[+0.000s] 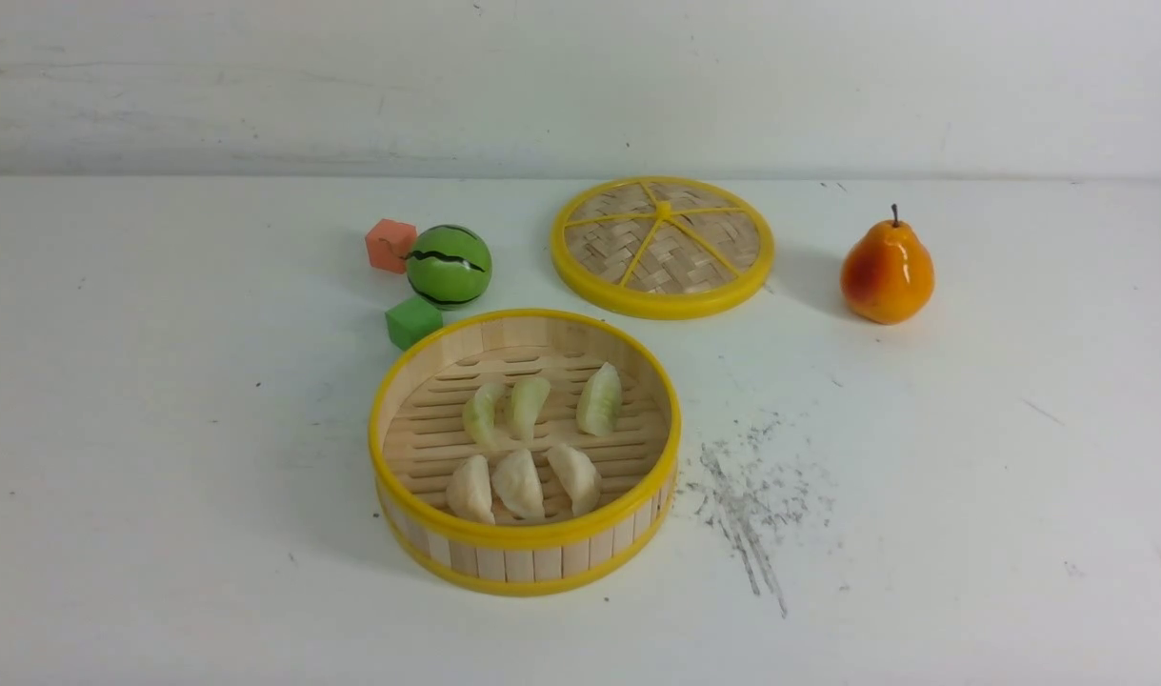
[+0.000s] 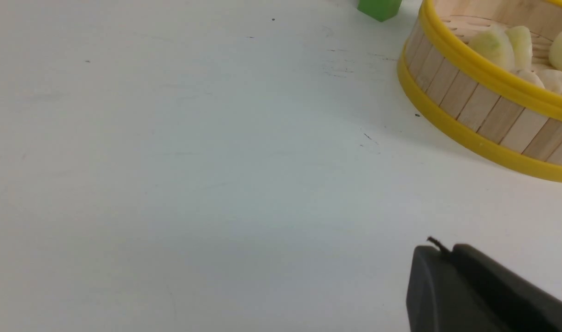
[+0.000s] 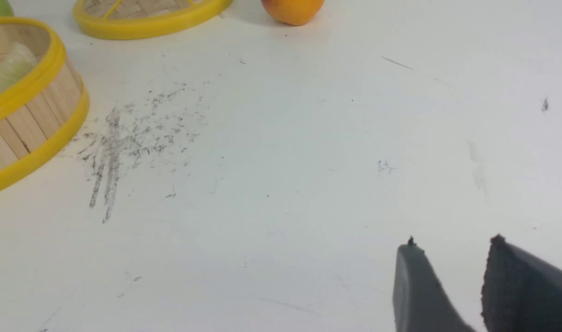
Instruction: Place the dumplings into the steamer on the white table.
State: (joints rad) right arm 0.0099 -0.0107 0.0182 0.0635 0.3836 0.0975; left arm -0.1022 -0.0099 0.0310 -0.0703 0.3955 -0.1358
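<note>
Now I count all six dumplings (image 1: 532,443) inside steamer (image 1: 525,562) mid-counter (image 1: 161,429), nearer neither arm. Left claw (image 2: 442,251) nearly closed, empty; right claw (image 3: 451,244) part-open, empty, both clear of steamer.

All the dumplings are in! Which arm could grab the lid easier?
Probably the right: the lid lies to the right of the steamer, and the right gripper is open.
</note>
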